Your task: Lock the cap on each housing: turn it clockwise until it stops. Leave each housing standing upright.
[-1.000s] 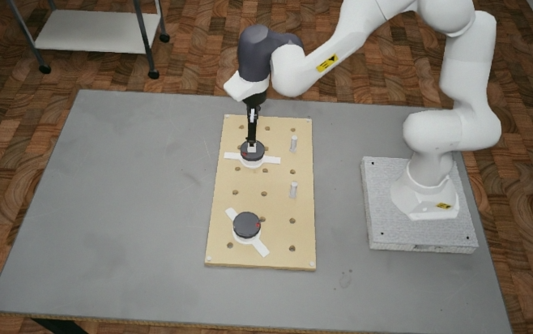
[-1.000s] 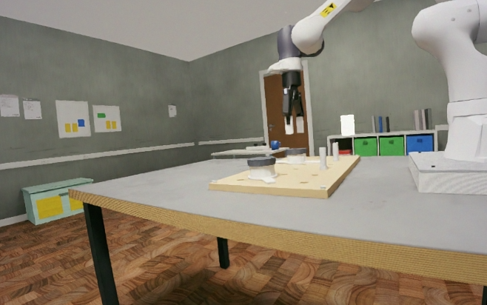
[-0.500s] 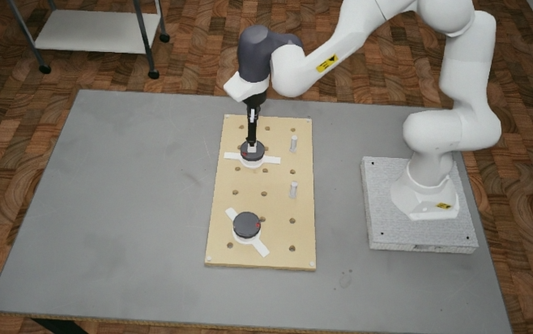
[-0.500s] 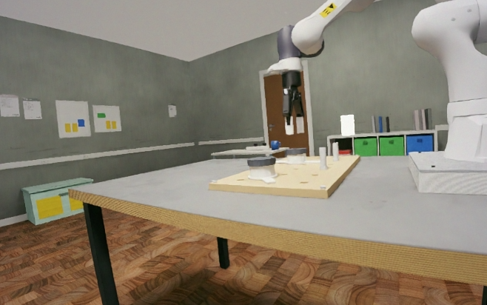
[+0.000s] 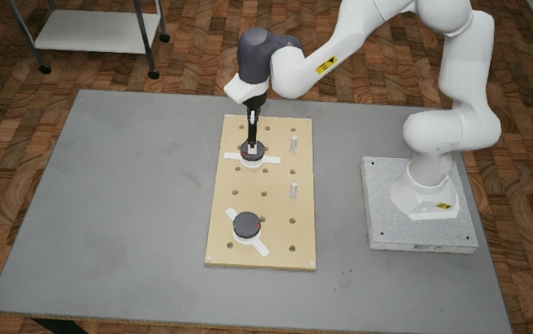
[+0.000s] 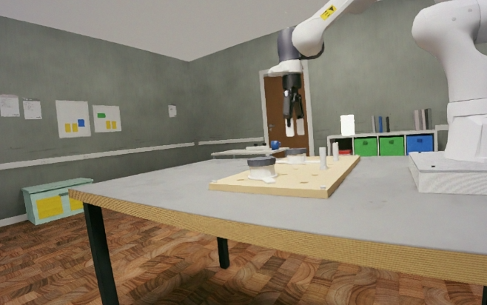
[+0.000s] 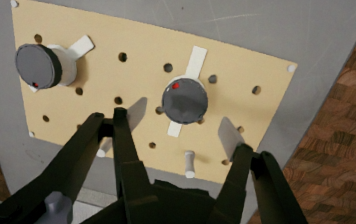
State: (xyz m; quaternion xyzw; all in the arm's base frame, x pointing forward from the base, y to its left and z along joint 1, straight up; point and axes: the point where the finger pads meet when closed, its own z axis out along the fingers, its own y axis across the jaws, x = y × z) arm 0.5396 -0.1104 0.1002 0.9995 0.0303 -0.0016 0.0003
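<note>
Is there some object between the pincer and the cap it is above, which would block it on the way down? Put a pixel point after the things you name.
Nothing visible stands between the pincer (image 5: 252, 147) (image 6: 294, 127) (image 7: 176, 131) and the dark cap (image 5: 248, 156) (image 6: 296, 151) (image 7: 184, 101).

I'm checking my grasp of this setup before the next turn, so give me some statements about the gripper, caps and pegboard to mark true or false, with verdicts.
1. The black two-finger gripper is open above the board. True.
2. A round dark-grey cap with a red dot is clamped between its fingers. False: nothing is between them.
3. Two round white housings stand upright on the pale wooden pegboard. True.
4. One housing has no cap. False: both carry one.
5. Two light-grey upright pegs stand on the board. True.
</note>
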